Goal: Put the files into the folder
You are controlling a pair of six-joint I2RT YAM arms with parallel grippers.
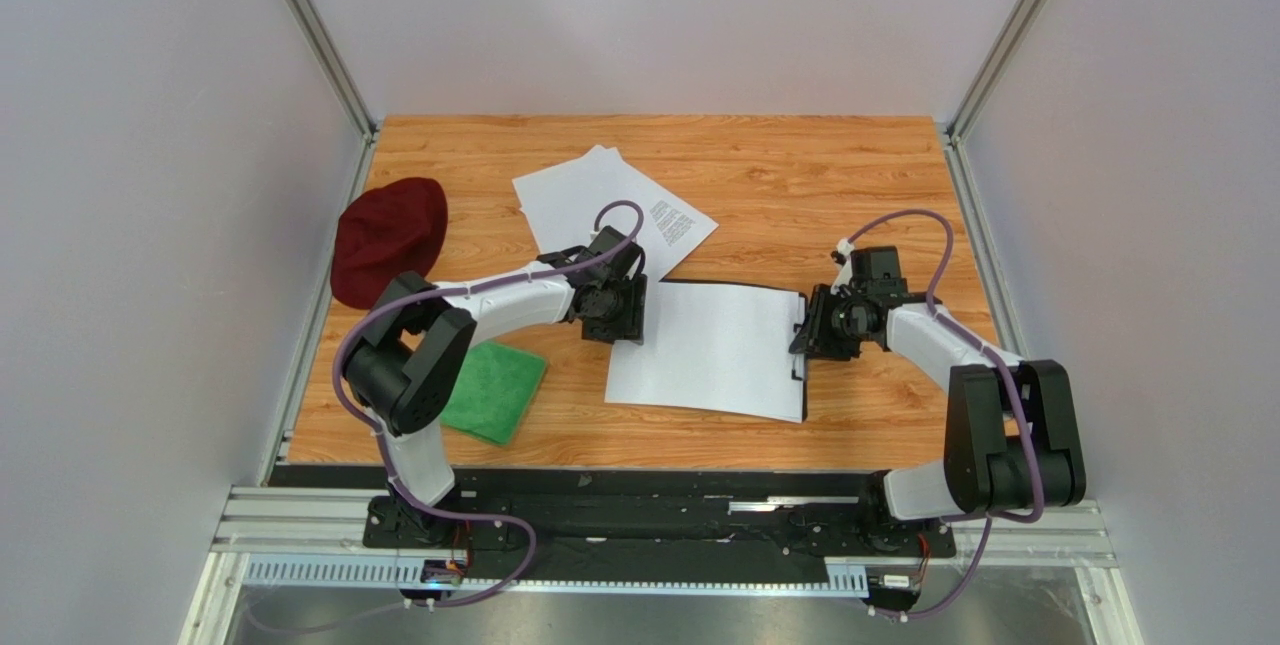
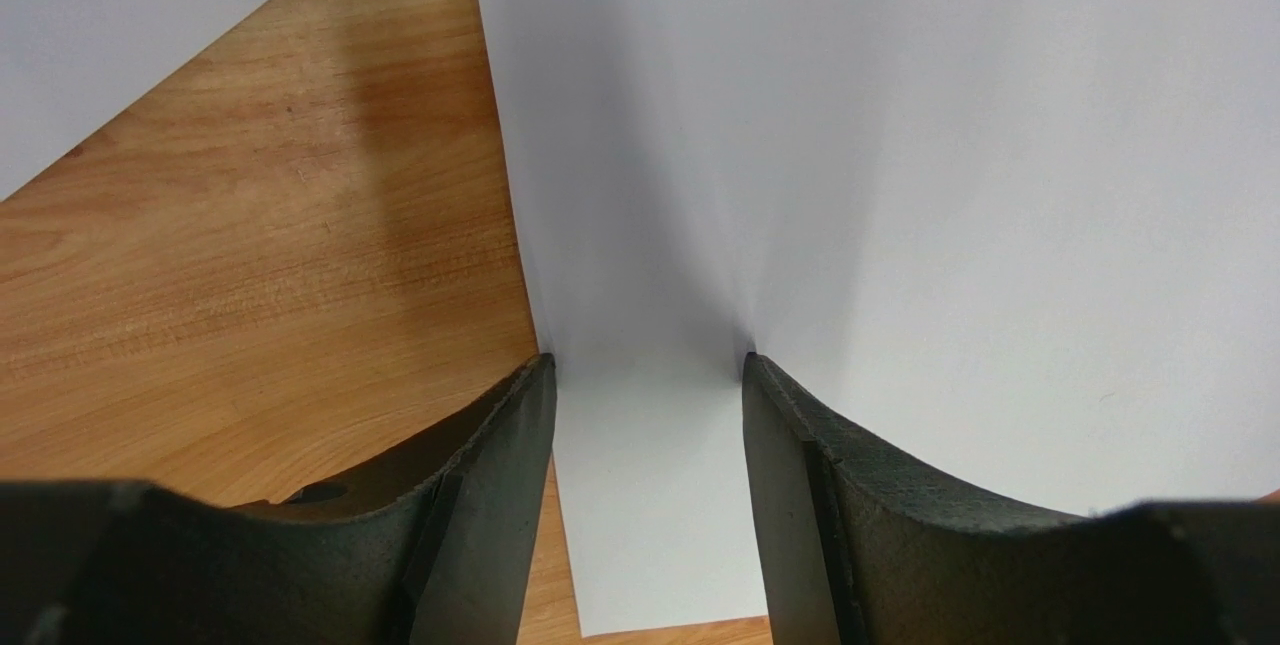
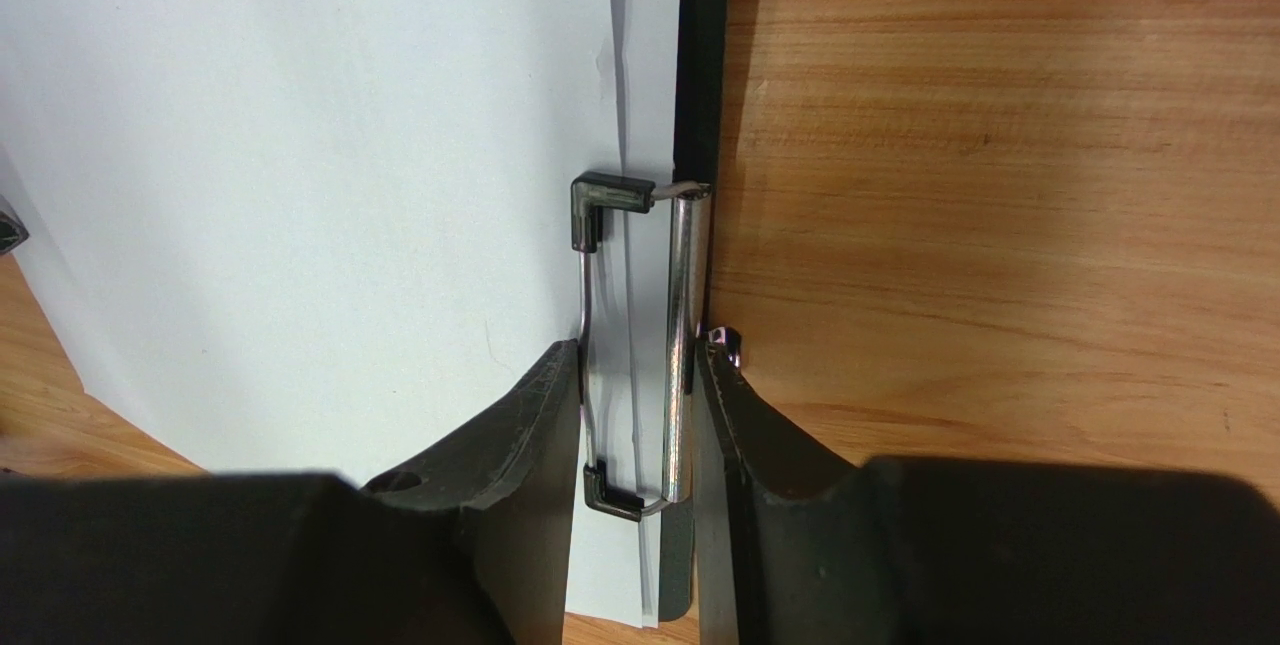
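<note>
You see one plain white sheet (image 1: 706, 353) covering the thin black folder (image 3: 702, 45) at the centre of the table (image 1: 842, 195); only the folder's right and far edges show. Your left gripper (image 2: 646, 368) has its fingers spread over the sheet. Your right gripper (image 3: 639, 353) pinches the folder's metal clip (image 3: 679, 300).

Counter (image 1: 842, 173) bare far right and along near edge, hat (image 1: 388, 237) and green cloth (image 1: 496, 392) obstructing left, files (image 1: 586, 195) far centre, folder clip (image 3: 679, 330) filling right end effector (image 3: 642, 360) gap.

A white sheet (image 1: 706, 350) lies flat over the black folder (image 3: 702, 45), whose right and far edges alone show; more sheets (image 1: 601, 203) fanned behind, one printed
</note>
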